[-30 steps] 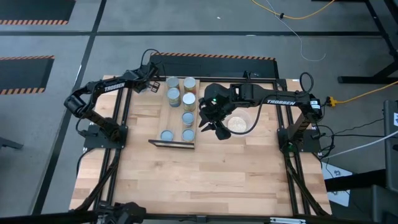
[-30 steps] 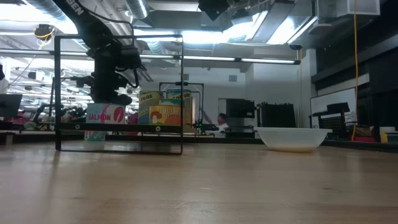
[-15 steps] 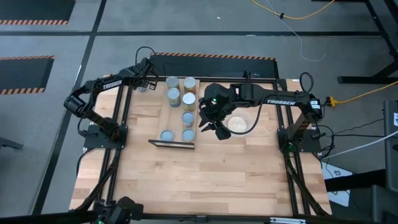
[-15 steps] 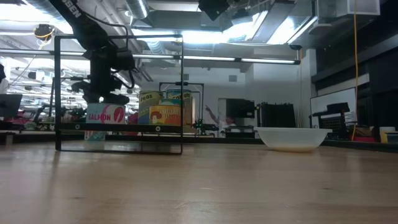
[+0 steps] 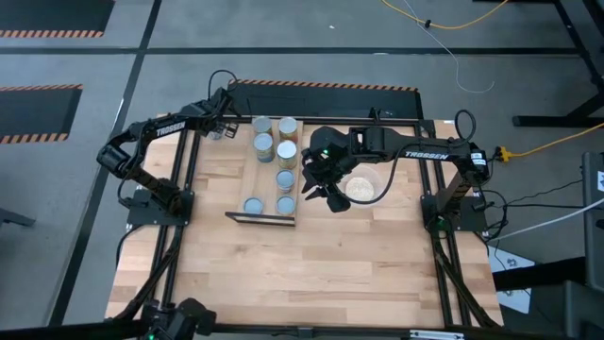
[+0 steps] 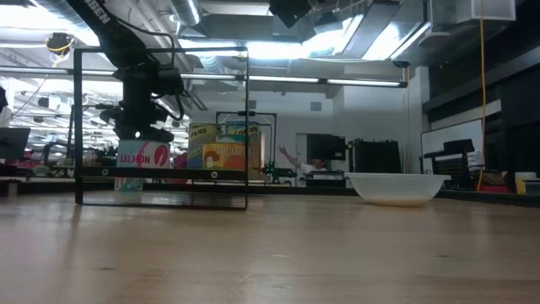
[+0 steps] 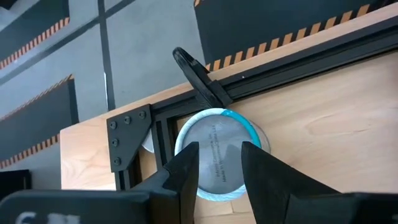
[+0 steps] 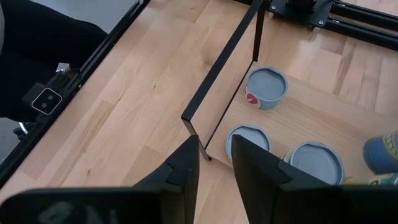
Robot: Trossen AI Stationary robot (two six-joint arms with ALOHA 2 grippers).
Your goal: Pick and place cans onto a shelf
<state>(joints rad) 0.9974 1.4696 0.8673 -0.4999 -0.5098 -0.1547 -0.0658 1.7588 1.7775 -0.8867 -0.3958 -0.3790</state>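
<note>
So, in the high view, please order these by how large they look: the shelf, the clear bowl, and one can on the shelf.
1. The shelf, clearly the largest.
2. The clear bowl, partly covered by the right arm, yet wider than a can.
3. One can on the shelf, the smallest.
All rest at about the same height, so nearness hardly affects this order.

A grey concrete floor [image 5: 311, 47] surrounds the wooden desk [image 5: 302, 264], marked with black mats edged in orange stripes [image 5: 42, 19]. A yellow cable [image 5: 557, 142] trails past the desk's right edge. Beyond the far edge, ceiling strip lights [image 6: 363, 82] glow above dark cabinets [image 6: 375, 156].
</note>
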